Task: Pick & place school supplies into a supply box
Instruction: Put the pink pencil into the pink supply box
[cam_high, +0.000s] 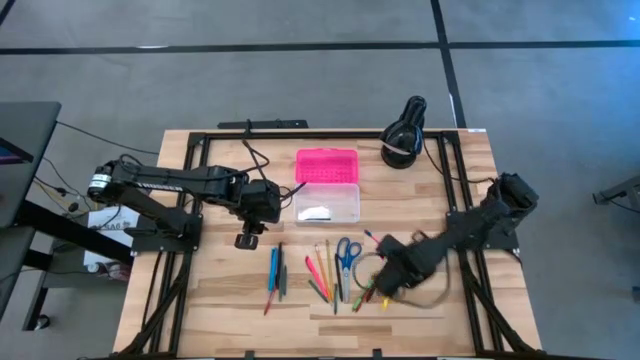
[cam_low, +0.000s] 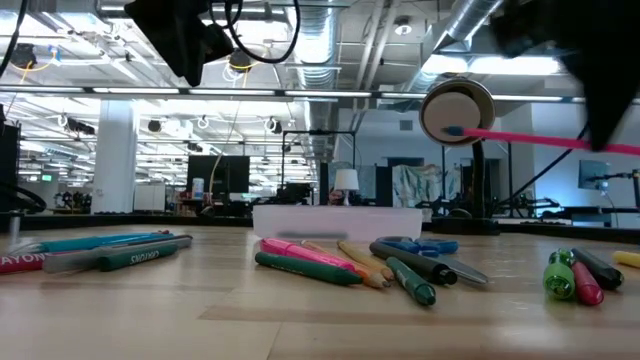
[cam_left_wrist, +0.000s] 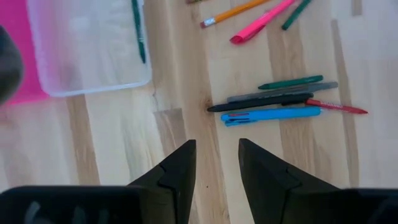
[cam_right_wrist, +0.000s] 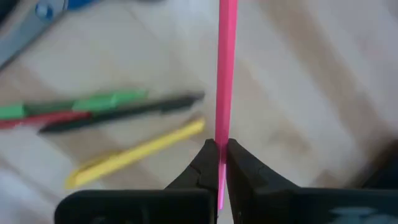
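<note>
Item: pink pencil (cam_right_wrist: 226, 68), thin, light, stiff and smooth, pinched near one end in the closed right pincer (cam_right_wrist: 221, 163) at lower right of the high view, above the desk (cam_high: 440, 190); left pincer (cam_left_wrist: 216, 163) open.

pens (cam_low: 330, 262) on table (cam_low: 300, 320), pink pen (cam_low: 540, 137) aloft

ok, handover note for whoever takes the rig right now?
Right gripper: shut on a pink pencil, lifted off the table right of the scissors.
Left gripper: open, empty, over bare wood near the supply box.
Done: box open, one green pen inside.
Left: the held pencil, plus the pens and markers on the table in front of the box.
</note>
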